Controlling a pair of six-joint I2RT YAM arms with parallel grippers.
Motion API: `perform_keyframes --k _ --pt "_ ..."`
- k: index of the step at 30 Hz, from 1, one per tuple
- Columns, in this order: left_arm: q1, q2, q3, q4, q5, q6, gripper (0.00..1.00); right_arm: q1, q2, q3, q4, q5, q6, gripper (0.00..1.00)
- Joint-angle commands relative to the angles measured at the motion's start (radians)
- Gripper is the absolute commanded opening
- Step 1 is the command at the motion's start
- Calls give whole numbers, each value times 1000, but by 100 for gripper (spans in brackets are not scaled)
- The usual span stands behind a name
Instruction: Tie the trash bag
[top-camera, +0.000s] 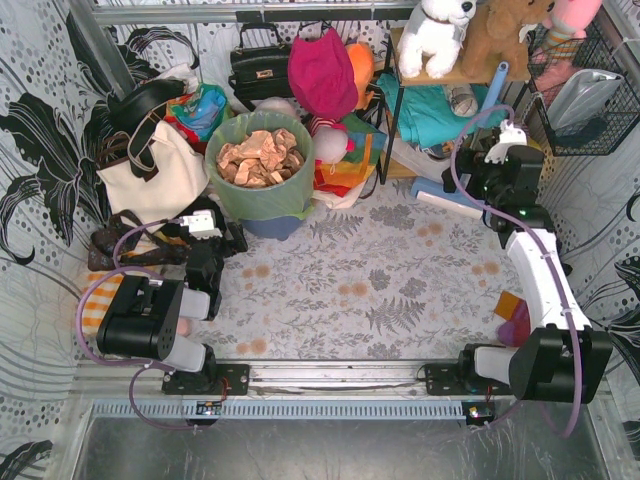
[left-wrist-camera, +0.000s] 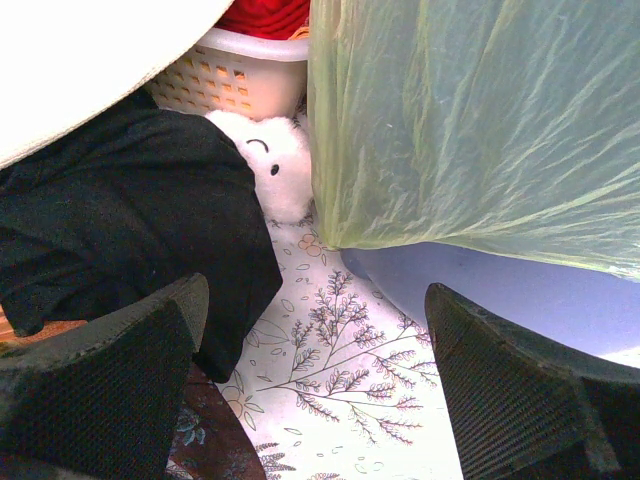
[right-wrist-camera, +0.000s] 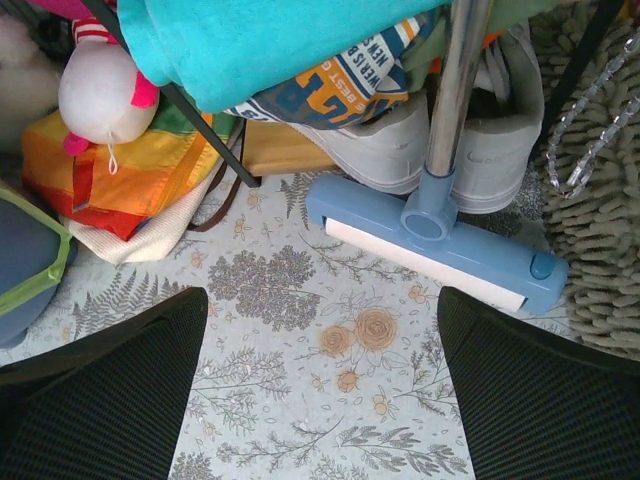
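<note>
Plainly not yet tied: trash bag (top-camera: 262, 195) lining the blue-grey bin (top-camera: 272, 228), top edge folded over the bin's rim and hanging down its outer wall, mouth wide and facing up, crumpled tan paper (top-camera: 260, 155) heaped inside. Long axis upright, same as the bin's.

Far nearer to the bin: left gripper (top-camera: 228, 238), held low just beside the bin's foot, on its near-left side. Looks ahead and slightly rightward at the bin in the left wrist view, with green film (left-wrist-camera: 470, 120) filling the upper right and bare blue bin wall (left-wrist-camera: 480, 290) showing just under the hem. Fingers spread wide (left-wrist-camera: 315, 330), clasping nothing and, as far as can be seen, touching neither bag nor bin. Squeezed between the bin and a black bag (left-wrist-camera: 120, 215) to the bin's left. Arm folded low, forearm laid forward toward the bin.

Well apart from the bin, off to its right: right gripper (top-camera: 478, 172), arm stretched forward, wrist aimed at a blue floor-tool head (right-wrist-camera: 430, 235) rather than the bag. Fingers likewise spread wide (right-wrist-camera: 320, 320), empty.

Probably calls for climbing from the bin's foot to its rim, where the loose film lies, and for swinging the far arm across to the bin's right rim.
</note>
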Motion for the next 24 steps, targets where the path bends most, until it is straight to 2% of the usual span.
perform_keyframes --k 1,6,10,12,15,19,24 --pt "8 -1 13 39 5 12 98 21 21 66 -33 7 -49 97" --pt "18 1 21 30 24 8 98 51 50 101 -73 6 -58 97" --pt "-4 -62 21 -20 -69 17 98 97 70 142 -124 13 -50 97" --pt "-27 -156 64 -171 -162 3 98 127 81 172 -148 17 -40 97" --pt "-65 -294 154 -466 -342 -117 98 178 93 199 -168 41 -4 97" --pt "-79 -432 277 -796 -380 -261 98 239 107 224 -182 42 41 97" --pt "-89 -507 464 -1153 -387 -368 98 317 147 283 -198 49 83 97"
